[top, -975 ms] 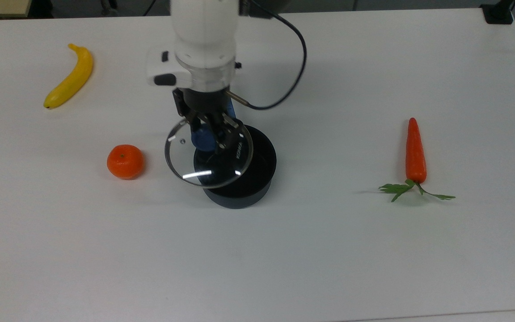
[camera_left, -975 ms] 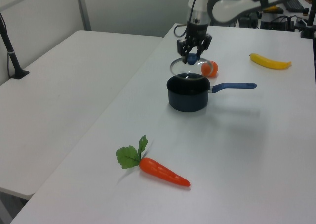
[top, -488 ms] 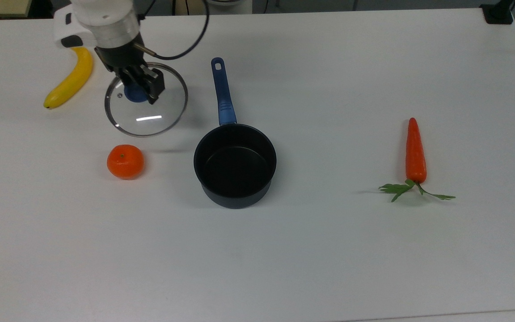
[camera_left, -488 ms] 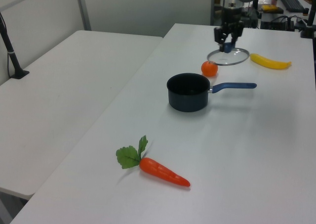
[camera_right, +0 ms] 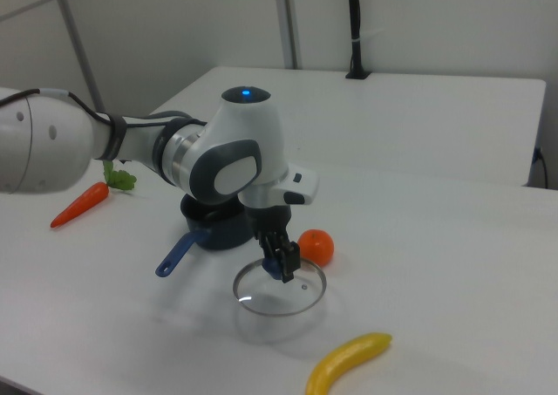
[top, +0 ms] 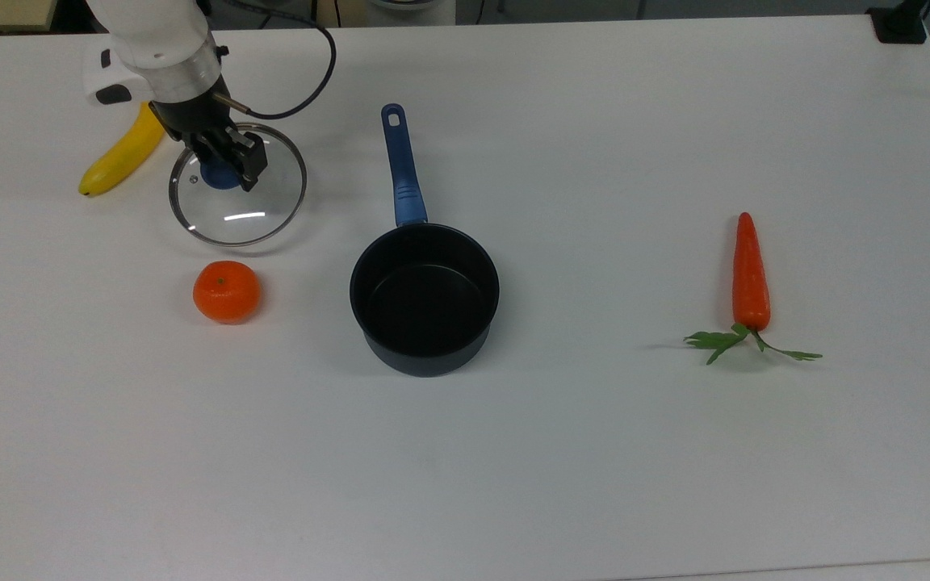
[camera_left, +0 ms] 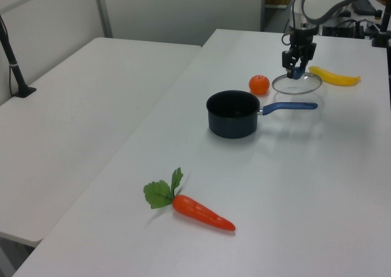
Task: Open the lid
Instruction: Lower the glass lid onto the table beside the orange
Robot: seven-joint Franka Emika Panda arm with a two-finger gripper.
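The round glass lid (top: 251, 211) (camera_left: 305, 85) (camera_right: 266, 295) with a metal rim lies low over the white table, between the banana and the orange, away from the saucepan. My gripper (top: 225, 165) (camera_left: 297, 71) (camera_right: 280, 264) is shut on the lid's blue knob (top: 217, 176). The dark saucepan (top: 425, 300) (camera_left: 232, 114) (camera_right: 218, 229) stands uncovered, its blue handle (top: 400, 165) pointing toward the far edge in the top view. I cannot tell whether the lid rests on the table or hangs just above it.
A yellow banana (top: 120, 153) (camera_left: 335, 76) (camera_right: 349, 362) lies just beyond the lid. An orange (top: 226, 291) (camera_left: 259, 84) (camera_right: 315, 247) sits close to the lid's rim. A carrot (top: 750, 274) (camera_left: 198, 211) (camera_right: 80, 204) lies far off at the top view's right.
The gripper carried the lid off the saucepan toward the top view's left, then lowered it slightly further left beside the banana. The saucepan now stands uncovered.
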